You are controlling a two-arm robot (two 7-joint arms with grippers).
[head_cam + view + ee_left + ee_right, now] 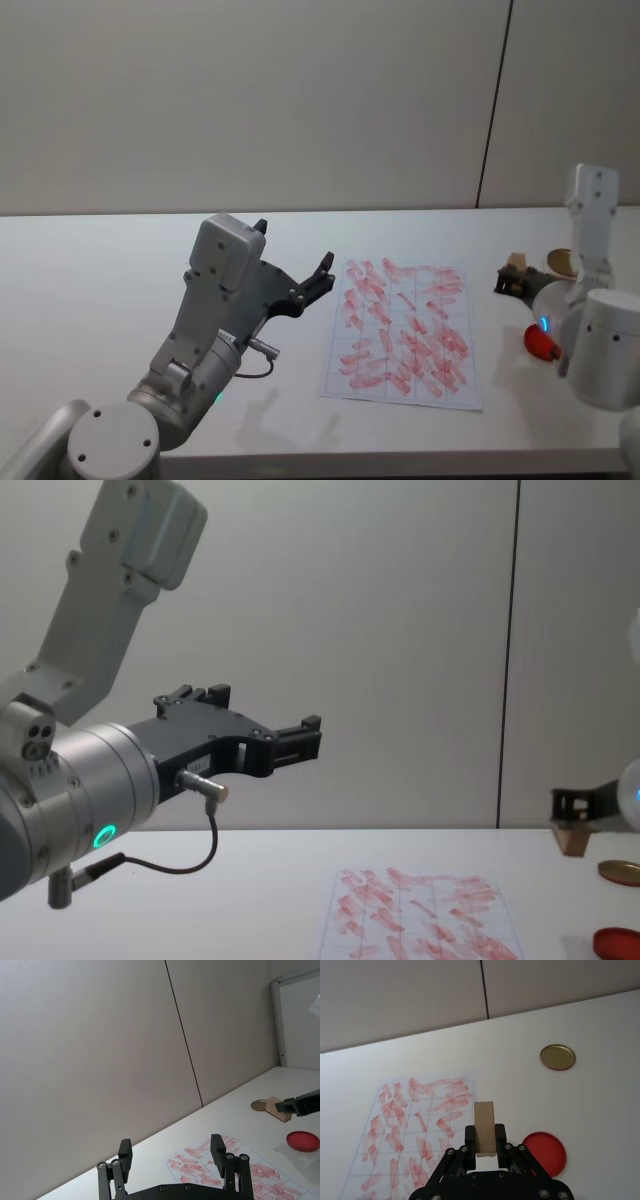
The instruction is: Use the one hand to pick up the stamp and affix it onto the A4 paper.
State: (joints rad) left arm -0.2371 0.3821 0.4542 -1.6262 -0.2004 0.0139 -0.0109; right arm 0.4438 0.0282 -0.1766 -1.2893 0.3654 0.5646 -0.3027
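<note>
On the left, the left gripper (171, 1152) hung parked above the table (100, 260). Its fingers were spread wide apart and held nothing, and it was short of the sheet's left edge. In the middle lay the A4 paper (405, 330), flat, unweighted and crowded with red marks. To its right, the right gripper (485, 1136) was clamped on the stamp (484, 1122), gripping only one end of the block. It was near the brass-coloured disc (557, 1056) and the red ink pad (545, 1152), well off the sheet. Whether the block was clear of the table could not be told.

With so short a hold, the block could pivot or slip when pressed down. A tilted descent would probably leave a partial print. Nothing pinned the sheet, so it might slide, or lift with the inked face. Too short a carry could land the stamp on bare table beside the paper's right edge.
</note>
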